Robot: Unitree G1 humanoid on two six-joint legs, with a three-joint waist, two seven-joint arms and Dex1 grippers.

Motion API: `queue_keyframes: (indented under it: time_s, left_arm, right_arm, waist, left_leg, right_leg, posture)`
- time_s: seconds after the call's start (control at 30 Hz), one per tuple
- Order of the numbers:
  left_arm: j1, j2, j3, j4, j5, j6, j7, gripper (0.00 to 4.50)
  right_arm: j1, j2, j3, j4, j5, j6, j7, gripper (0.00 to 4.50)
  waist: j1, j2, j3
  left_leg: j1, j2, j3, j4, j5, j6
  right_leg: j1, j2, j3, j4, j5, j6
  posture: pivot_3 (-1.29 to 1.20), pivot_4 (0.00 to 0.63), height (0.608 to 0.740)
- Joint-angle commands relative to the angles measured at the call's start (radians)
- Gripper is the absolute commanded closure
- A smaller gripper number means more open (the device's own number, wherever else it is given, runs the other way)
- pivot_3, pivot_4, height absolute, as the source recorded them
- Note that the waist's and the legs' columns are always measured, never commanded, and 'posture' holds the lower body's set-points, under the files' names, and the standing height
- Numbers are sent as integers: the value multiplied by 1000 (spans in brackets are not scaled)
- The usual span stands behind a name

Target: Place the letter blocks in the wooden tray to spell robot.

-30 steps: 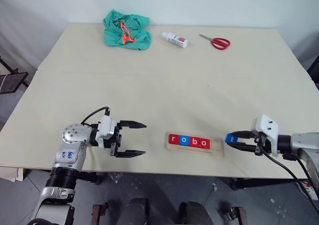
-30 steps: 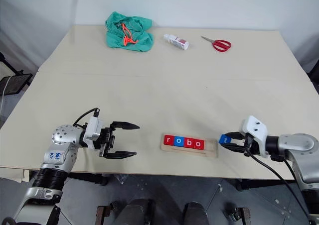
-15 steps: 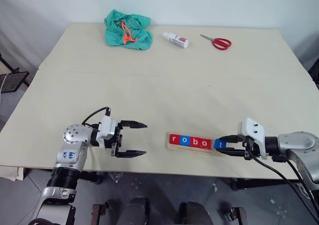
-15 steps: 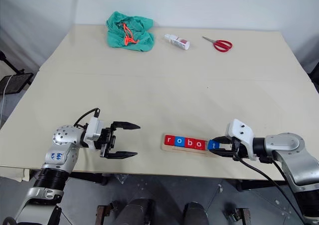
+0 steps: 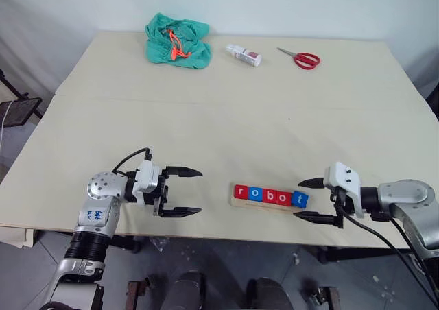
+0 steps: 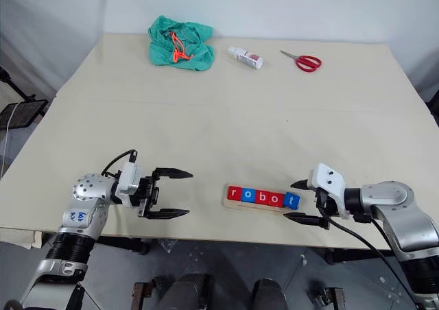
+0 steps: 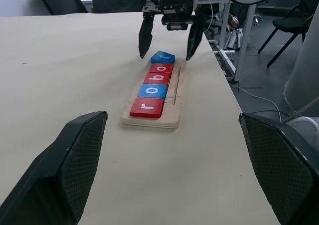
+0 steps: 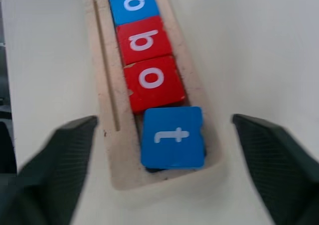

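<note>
**Five Tiles in the Tray, Both Claws Spread and Empty**

The wooden tray (image 5: 269,204) lay near the front edge of the table (image 5: 226,118), between the two arms. In it sat all five letter blocks (image 5: 270,196) in one row, reading r, o, b, o, t from the robot's left to its right: red, blue, red, red, blue. The first four lay flat and edge to edge. The blue t block (image 8: 172,137) at the right end of the tray touched the red o beside it and sat slightly askew, and in the right wrist view it seemed raised a little over the tray floor. A narrow groove ran along the tray beside the row.

The right gripper (image 5: 316,199) stood just beyond the tray's right end with its two black fingers spread wide, one on each side of the t block and touching nothing; it held nothing. The left gripper (image 5: 184,191) hung over the table well to the left of the tray, pointing toward it, its fingers also wide apart and empty.

At the table's far side lay a green cloth (image 5: 176,38), a small white bottle (image 5: 244,54) and red-handled scissors (image 5: 299,57), well apart from the tray.
</note>
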Motion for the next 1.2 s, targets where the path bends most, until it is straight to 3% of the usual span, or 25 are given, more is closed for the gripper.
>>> queue_keyframes:
  time_s: [0.03, 0.13, 0.23, 0.43, 0.6, 1.2]
  left_arm:
    - [6, -3, 10, -32, -16, -9, 7, 0]
    - [7, -2, 12, -28, -16, -12, 7, 0]
    - [5, -4, 11, -26, -15, -12, 10, 0]
    - [1, -14, 7, -12, -13, -18, 7, 0]
    - [-11, -26, 2, 0, -8, -21, 2, 0]
    - [2, -19, 6, -19, -9, -14, 14, 0]
  right_arm:
    - [9, -8, -33, -19, 2, -24, -11, 38]
    - [9, -2, -85, -37, 17, 22, -83, 38]
    - [53, -23, -132, -74, 48, 62, -90, 608]
    - [126, -50, -193, -124, 49, 105, -112, 2701]
    - [146, -52, -165, -129, 33, 101, -115, 4481]
    - [77, -20, -93, -106, 24, 98, -118, 4481]
  waist:
    - [0, 0, 0]
    - [1, 0, 0]
    - [3, 0, 0]
    - [2, 0, 0]
    - [0, 0, 0]
    - [1, 0, 0]
  left_leg:
    - [0, 0, 0, 0, 0, 0]
    - [0, 0, 0, 0, 0, 0]
    - [0, 0, 0, 0, 0, 0]
    - [0, 0, 0, 0, 0, 0]
    - [0, 0, 0, 0, 0, 0]
    - [0, 0, 0, 0, 0, 0]
  right_leg:
    - [0, 0, 0, 0, 0, 0]
    - [0, 0, 0, 0, 0, 0]
    - [0, 0, 0, 0, 0, 0]
    - [0, 0, 0, 0, 0, 0]
    - [0, 0, 0, 0, 0, 0]
    - [0, 0, 0, 0, 0, 0]
  posture:
    - [0, 150, 740]
    - [0, 150, 740]
    - [0, 150, 740]
    - [0, 150, 740]
    - [0, 150, 740]
    - [0, 150, 740]
